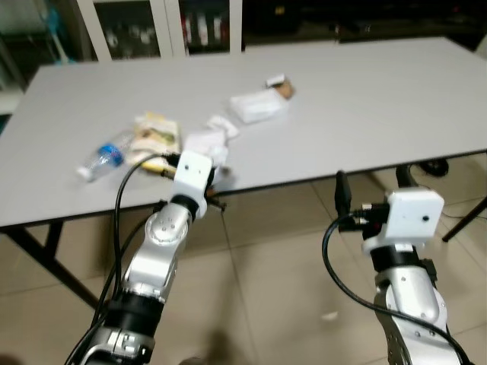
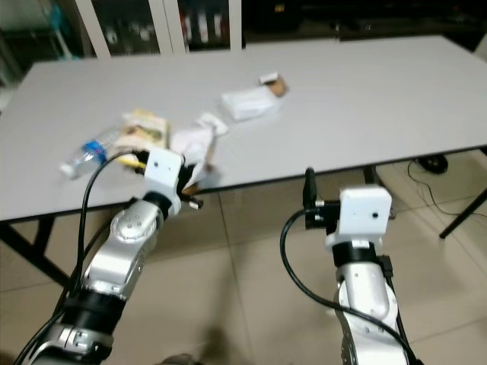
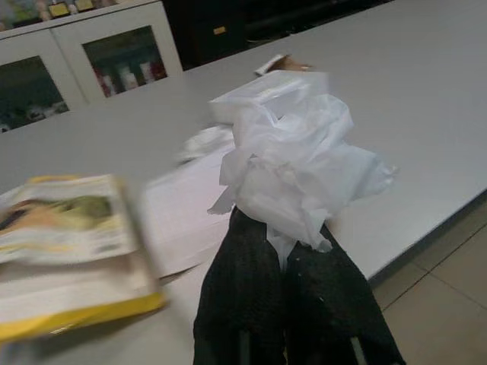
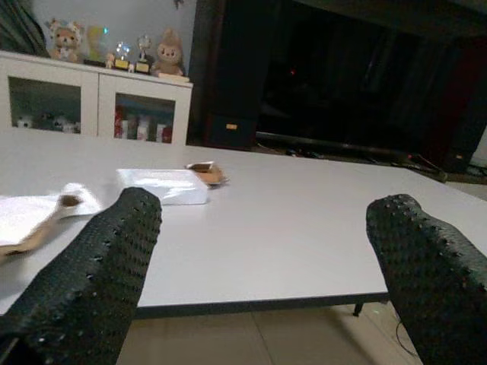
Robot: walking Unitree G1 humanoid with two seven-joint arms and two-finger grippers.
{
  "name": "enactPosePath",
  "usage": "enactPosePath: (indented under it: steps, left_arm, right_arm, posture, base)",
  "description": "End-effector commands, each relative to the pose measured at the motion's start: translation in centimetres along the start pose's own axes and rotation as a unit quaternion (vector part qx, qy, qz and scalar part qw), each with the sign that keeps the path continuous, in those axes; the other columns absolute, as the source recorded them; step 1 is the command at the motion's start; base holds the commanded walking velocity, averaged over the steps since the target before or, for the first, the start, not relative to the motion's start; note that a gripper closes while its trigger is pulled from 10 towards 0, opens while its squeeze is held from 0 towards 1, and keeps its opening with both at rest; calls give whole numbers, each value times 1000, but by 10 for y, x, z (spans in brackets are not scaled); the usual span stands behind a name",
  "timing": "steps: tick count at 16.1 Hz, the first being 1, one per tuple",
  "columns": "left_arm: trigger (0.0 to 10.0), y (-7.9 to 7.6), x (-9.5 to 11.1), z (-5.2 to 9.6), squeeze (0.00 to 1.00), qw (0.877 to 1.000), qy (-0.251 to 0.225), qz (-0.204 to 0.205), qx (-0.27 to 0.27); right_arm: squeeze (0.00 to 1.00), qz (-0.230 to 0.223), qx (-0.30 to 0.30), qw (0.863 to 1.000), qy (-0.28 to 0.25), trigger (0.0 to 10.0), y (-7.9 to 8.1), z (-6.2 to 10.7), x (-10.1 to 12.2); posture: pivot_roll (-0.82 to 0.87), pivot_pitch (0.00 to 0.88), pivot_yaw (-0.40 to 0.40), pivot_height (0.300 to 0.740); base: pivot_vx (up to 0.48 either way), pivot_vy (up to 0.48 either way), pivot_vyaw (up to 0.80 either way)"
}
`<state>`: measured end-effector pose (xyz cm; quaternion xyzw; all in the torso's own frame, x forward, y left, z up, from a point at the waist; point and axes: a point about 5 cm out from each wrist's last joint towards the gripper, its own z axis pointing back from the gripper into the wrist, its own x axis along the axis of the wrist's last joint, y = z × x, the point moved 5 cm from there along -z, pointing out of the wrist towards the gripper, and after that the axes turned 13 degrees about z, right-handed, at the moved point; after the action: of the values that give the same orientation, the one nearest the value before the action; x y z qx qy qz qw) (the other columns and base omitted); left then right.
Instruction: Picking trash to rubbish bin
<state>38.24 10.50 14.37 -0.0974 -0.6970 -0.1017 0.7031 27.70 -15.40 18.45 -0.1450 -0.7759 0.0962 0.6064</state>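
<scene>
**Crumpled tissue pinched at the table edge**

The left gripper [image 3: 285, 251] has its jaws clamped on a crumpled white tissue [image 3: 293, 171] at the near edge of the grey table [image 1: 365, 114]. Lift it straight up, clear of the snack packet [image 3: 68, 228], before turning away. The right gripper [image 4: 262, 251] hangs spread wide and empty, above table height.

A broad pale grey surface [image 1: 396, 99] spanned the scene, carried on dark legs [image 1: 42, 255] above a floor of beige tiles [image 1: 266, 258] with a black cable [image 2: 426, 190] trailing near the far right leg. Behind the surface stood white cabinets with glass doors [image 1: 129, 30] holding small bottles and boxes, and beside them a dark, unlit unit [image 4: 335, 84]. On top of the white cabinet sat a row of small figurines, among them a plush bear [image 4: 64, 39].
</scene>
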Motion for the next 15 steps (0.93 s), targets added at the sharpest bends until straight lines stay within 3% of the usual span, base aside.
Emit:
enactPosePath:
  steps: [1,4,10,15]
  left_arm:
    - [10000,12,-5,3,0,1000,11,-6,16]
    - [10000,14,-5,3,0,1000,12,-7,19]
    - [10000,3,-2,-2,0,1000,6,18,-7]
    - [10000,0,8,-12,0,999,-6,34,-2]
  right_arm:
    - [0,-5,4,1000,-2,10000,3,0,2]
    - [0,-9,4,1000,1,10000,4,0,1]
    - [0,-11,4,1000,8,10000,6,-1,-2]
    - [0,-29,34,998,34,10000,19,-1,-13]
  posture:
    - [138,79,-19,740]
    - [142,80,-18,740]
    - [143,80,-13,740]
    - [140,81,-12,740]
  base:
    - [0,405,0]
    - [0,404,0]
    - [0,0,0]
    - [105,0,0]
